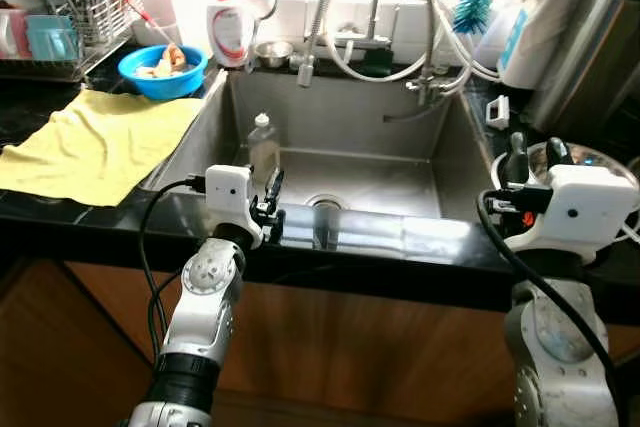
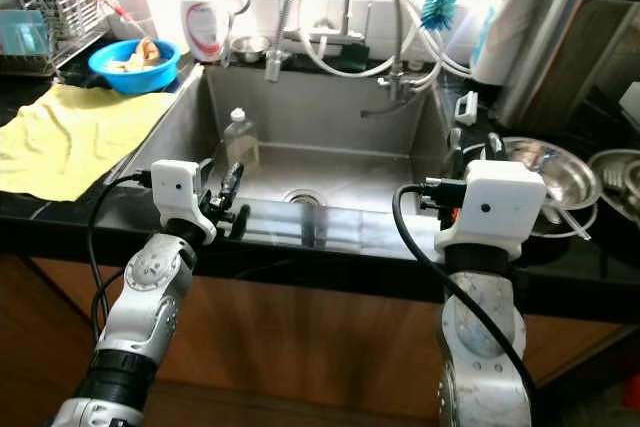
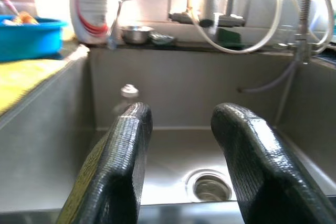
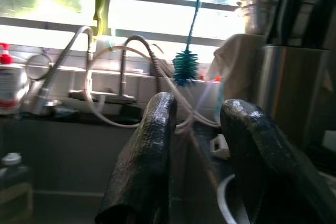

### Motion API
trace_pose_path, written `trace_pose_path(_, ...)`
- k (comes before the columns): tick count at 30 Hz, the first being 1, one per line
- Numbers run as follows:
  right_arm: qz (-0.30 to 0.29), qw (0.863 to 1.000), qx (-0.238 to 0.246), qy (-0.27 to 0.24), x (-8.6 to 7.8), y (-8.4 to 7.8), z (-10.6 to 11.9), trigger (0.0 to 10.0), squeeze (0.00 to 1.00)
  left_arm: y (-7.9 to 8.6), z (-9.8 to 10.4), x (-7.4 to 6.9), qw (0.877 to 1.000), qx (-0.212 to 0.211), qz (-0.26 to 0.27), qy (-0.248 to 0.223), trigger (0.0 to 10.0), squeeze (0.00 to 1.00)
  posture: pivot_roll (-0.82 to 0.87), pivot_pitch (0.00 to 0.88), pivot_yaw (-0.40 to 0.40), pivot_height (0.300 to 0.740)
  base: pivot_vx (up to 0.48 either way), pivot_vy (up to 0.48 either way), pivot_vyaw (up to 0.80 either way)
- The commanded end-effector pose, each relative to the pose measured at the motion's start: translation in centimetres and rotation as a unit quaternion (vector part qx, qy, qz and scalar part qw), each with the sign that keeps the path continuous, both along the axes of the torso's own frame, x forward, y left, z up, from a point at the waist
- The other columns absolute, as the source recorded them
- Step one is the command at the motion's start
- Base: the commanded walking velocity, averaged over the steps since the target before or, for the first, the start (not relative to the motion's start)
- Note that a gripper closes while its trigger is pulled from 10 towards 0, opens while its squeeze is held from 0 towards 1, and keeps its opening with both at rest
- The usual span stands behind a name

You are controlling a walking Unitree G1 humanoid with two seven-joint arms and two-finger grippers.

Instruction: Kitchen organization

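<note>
- The fingers of both grippers are spread and hold nothing: the left gripper (image 1: 272, 197) hovers over the front edge of the sink (image 1: 200, 127), the right gripper (image 1: 532, 159) above the steel bowl (image 2: 560, 179), I think ready to reach.
- The yellow cloth (image 1: 95, 142) lies flat on the counter, probably for drying.
- The clear bottle (image 1: 262, 145) stands upright in the sink's left corner, perhaps waiting to be put away.

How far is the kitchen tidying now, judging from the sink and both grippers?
Nothing looks done yet. In hand: nothing; the left gripper and right gripper are open and empty at the counter edge. Left: the clear plastic bottle stands in the steel sink, and the yellow cloth lies spread out.
</note>
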State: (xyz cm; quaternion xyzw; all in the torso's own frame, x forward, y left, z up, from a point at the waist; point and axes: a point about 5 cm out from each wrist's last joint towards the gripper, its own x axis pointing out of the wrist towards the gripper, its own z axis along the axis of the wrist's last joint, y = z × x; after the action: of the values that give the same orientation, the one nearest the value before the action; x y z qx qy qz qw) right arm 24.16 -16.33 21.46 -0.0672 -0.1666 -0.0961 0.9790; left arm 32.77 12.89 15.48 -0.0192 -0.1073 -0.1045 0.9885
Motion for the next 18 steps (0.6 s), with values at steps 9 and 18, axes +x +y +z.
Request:
trace_pose_path(9, -0.004, 1.0, 0.006, 0.0, 0.35, -0.12, 0.2, 10.0, 0.0, -0.42, 0.33, 0.12, 1.0, -0.007, -0.005, -0.004, 10.0, 0.0, -0.14, 0.0, -0.006, 0.74, 0.0, 0.0, -0.46)
trace_pose_path(18, -0.001, 1.0, 0.011, 0.0, 0.55, 0.04, 0.26, 10.0, 0.0, -0.45, 0.41, 0.16, 1.0, 0.0, -0.006, -0.006, 10.0, 0.0, -0.14, 0.0, -0.007, 0.74, 0.0, 0.0, -0.68)
